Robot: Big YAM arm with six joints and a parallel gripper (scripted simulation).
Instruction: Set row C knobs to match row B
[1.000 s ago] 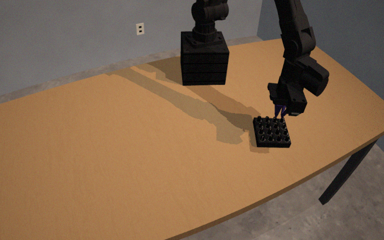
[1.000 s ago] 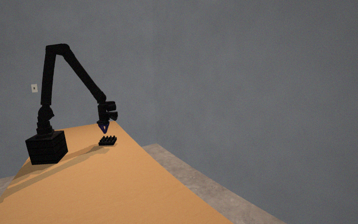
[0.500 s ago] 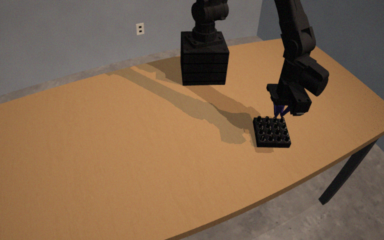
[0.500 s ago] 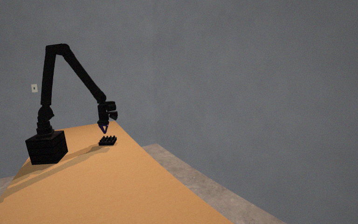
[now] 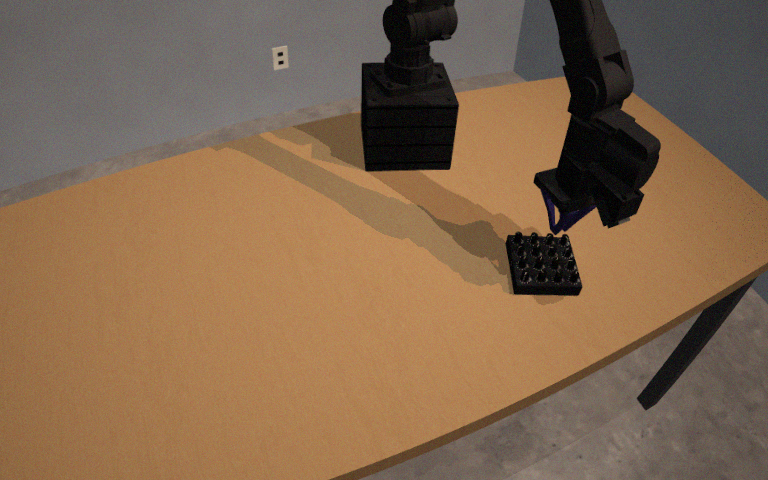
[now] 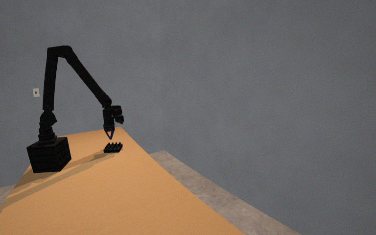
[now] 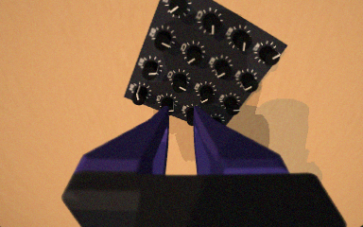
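Wrist view: tapering purple fingers near the square black knob box (image 7: 259, 53) (image 5: 546, 293) (image 6: 111, 151).

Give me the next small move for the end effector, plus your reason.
Probably shift the end effector over a row C knob before lowering: its slightly parted fingertips hang above one edge of the knob box, with no knob between them.

From here I see plain grey-blue walls (image 5: 169, 101) (image 6: 222, 82), one bearing a pale outlet (image 5: 280, 57) (image 6: 35, 92). Shadows cross the wooden worktop (image 5: 226, 339) (image 6: 124, 194) (image 7: 57, 71) above a mottled grey floor (image 5: 651, 447) (image 6: 194, 185).
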